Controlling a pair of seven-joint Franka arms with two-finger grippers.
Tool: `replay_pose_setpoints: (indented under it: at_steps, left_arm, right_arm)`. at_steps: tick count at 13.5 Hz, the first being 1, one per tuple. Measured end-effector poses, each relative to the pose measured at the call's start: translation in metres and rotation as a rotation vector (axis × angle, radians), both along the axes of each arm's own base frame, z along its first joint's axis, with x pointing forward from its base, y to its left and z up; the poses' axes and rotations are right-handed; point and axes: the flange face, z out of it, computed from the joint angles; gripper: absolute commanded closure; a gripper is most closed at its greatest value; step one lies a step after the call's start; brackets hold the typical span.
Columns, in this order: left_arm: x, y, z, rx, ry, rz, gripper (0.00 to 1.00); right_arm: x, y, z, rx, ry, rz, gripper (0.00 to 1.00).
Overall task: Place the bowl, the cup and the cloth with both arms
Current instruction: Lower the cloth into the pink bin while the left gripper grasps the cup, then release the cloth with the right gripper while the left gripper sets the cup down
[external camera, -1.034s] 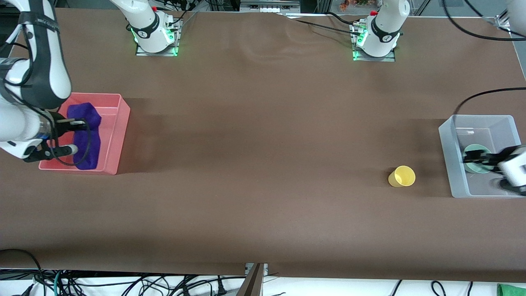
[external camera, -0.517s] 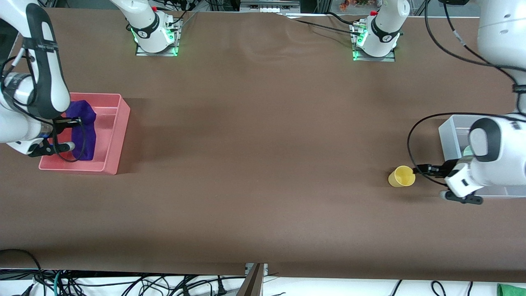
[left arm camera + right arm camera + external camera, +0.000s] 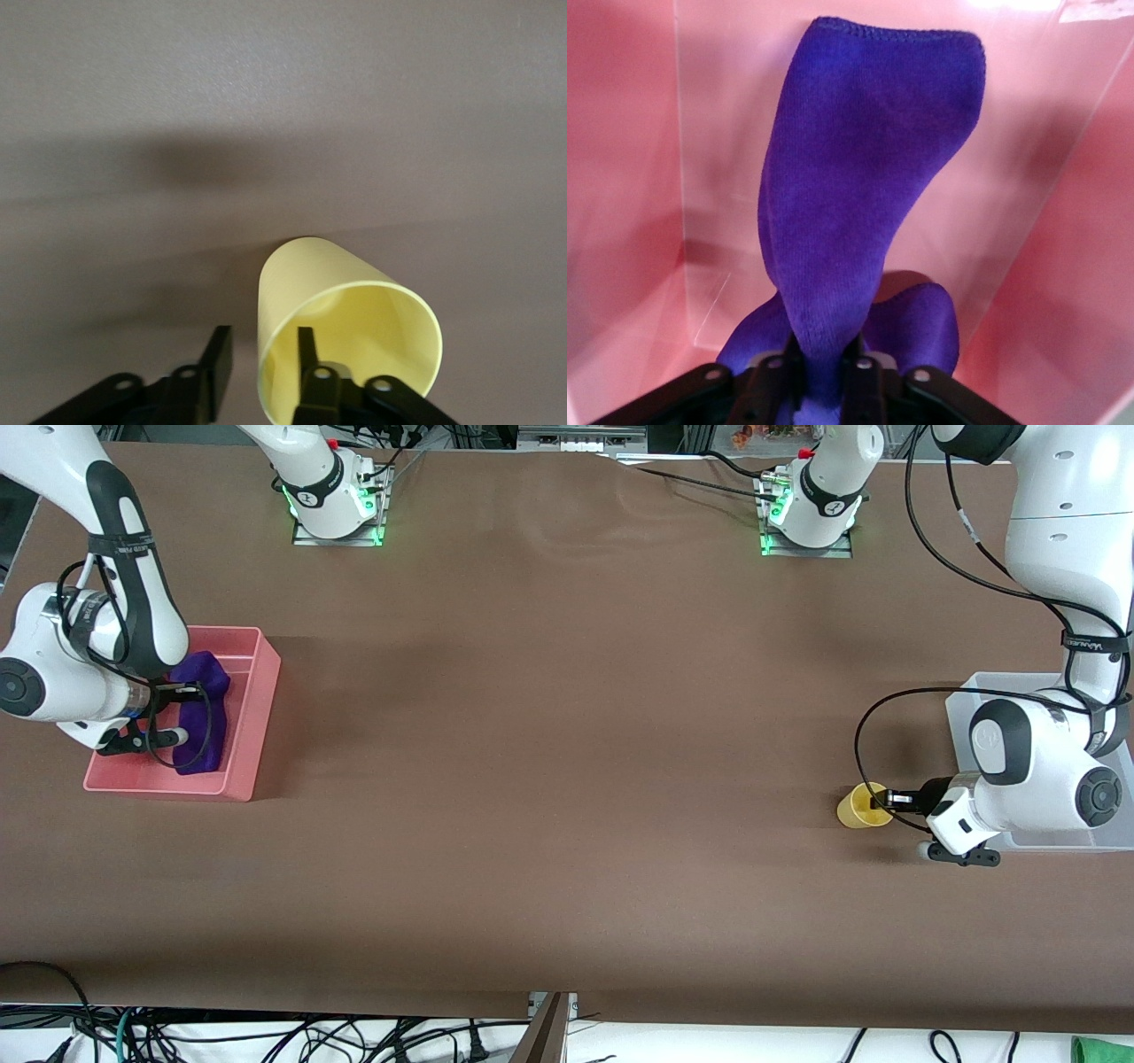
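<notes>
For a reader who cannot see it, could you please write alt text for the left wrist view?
A yellow cup stands on the brown table, with the left gripper straddling its rim: one black finger inside the cup, the other outside, not yet closed.

cloth (image 3: 202,713) in bin (image 3: 252,717) at right arm's end. cup (image 3: 859,806) on table (image 3: 567,735) beside clear bin (image 3: 961,700) at left arm's end, a bit nearer front camera.

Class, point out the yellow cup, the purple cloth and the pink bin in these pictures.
cup (image 3: 306,292), left wrist view, on its outer wall.
cloth (image 3: 859,177), right wrist view, on its raised fold.
pink bin (image 3: 257,717), front view, on its side wall.
</notes>
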Motion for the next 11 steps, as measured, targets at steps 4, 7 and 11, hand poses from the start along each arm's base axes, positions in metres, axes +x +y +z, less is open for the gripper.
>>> replay_pose_setpoints:
  at_steps: [4, 7, 11]
  left_arm:
    - [0.004, 0.006, 0.014, 0.006, -0.02, 0.031, 1.0]
    - [0.006, 0.02, 0.063, 0.004, -0.024, 0.061, 1.0]
    - [-0.006, 0.073, 0.153, -0.018, 0.027, 0.104, 1.0]
  right_arm:
    - [0.011, -0.002, 0.018, -0.007, -0.041, 0.001, 0.0]
    - [0.035, 0.001, 0.09, 0.004, -0.04, -0.02, 0.0]
    - [0.065, 0.057, 0.209, 0.04, -0.061, 0.046, 0.0]
